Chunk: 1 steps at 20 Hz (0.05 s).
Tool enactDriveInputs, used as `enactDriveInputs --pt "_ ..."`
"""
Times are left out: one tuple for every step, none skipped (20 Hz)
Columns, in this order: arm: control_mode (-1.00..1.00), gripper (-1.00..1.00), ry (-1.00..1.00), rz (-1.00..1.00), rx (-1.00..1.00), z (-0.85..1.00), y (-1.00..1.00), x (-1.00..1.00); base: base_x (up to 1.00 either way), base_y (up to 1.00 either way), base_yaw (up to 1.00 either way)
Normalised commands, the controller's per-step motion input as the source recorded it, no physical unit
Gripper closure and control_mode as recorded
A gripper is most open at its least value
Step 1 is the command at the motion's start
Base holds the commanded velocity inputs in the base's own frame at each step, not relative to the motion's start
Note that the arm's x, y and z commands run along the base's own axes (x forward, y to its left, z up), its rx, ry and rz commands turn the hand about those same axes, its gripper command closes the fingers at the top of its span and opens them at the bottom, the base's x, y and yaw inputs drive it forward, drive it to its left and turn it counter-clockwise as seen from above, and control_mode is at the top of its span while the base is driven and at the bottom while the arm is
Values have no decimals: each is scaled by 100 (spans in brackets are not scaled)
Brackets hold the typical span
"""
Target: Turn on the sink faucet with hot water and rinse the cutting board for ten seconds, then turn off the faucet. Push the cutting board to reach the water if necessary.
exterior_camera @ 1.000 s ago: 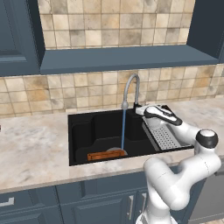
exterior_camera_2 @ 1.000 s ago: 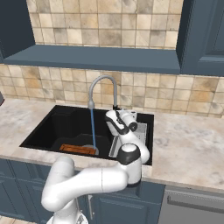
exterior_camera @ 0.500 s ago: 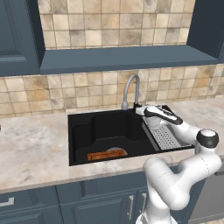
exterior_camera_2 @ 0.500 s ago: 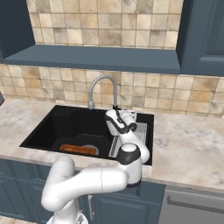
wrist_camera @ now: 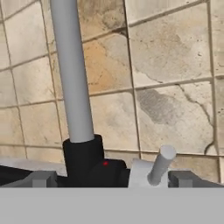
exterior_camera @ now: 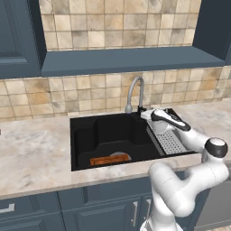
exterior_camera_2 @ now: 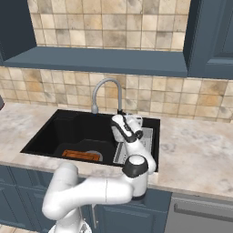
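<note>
Your two dark grey fingers [wrist_camera: 43, 178] stand apart at the bottom of the hand view, one to either side of the faucet's base, clamped on nothing; between them sits the small pale grey side lever [wrist_camera: 161, 164], a short stiff peg leaning up and to the right, just beside the right-hand finger, though you cannot tell from here whether it touches. Treat that lever as rigid, smooth metal that may slip under a glancing touch, so push on its shaft near the tip with the flat of a finger instead of trying to pinch it. Just left of it rises the tall slim grey metal gooseneck faucet [exterior_camera: 134, 93] from its dark base [wrist_camera: 85, 162], fixed and unyielding, so don't lean on it. From the left base view your gripper [exterior_camera: 149, 114] hovers at the back edge of the large black rectangular sink [exterior_camera: 85, 135], right by the foot of the spout. No stream falls from the spout mouth, so judge the faucet as off. The small flat orange-brown wooden cutting board [exterior_camera: 106, 160] lies on the basin floor near the front wall, low and well apart from your fingers, towards the near left of the spout mouth. It looks light and stiff, likely slick when wet; slide it by an edge if it needs moving. To the right of the basin, a grey perforated drainer tray [exterior_camera: 170, 142] is set into the beige marbled worktop [exterior_camera: 31, 153].
</note>
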Motion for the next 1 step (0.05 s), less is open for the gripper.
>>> enactDriveInputs --pt "-100 -100 -7 0 0 19 49 -14 0 0 0"
